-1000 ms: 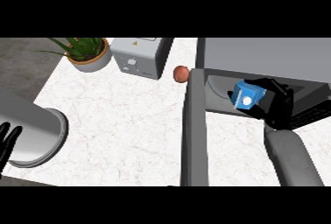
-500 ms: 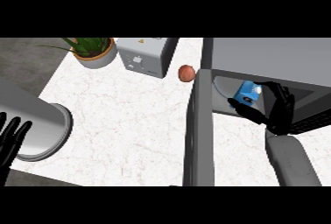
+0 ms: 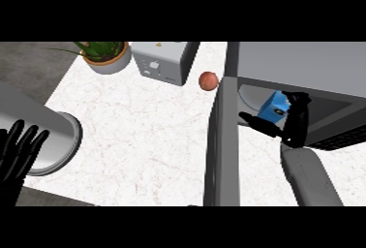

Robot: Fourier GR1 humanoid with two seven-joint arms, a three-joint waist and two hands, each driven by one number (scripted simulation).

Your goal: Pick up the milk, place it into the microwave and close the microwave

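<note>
The microwave (image 3: pixel 300 63) stands at the right with its door (image 3: pixel 221 145) swung open towards me, seen edge-on. A blue milk carton (image 3: pixel 274 107) sits tilted in the microwave's opening. My right hand (image 3: pixel 295 123) reaches in from below. Its fingers lie along the carton's right side and curl over its top corner. The thumb stretches out under the carton's lower left edge. Whether the carton rests on the microwave's floor is hidden. My left hand (image 3: pixel 18 152) rests open at the lower left edge, fingers up.
A large grey cylinder (image 3: pixel 39 131) lies at the left beside my left hand. At the back stand a potted plant (image 3: pixel 106 58) and a grey toaster (image 3: pixel 164 60). A reddish-brown round object (image 3: pixel 208 81) lies just left of the open door.
The right hand has stayed in the microwave's opening with the milk, and its thumb has spread outward. The left hand has risen further into view.
</note>
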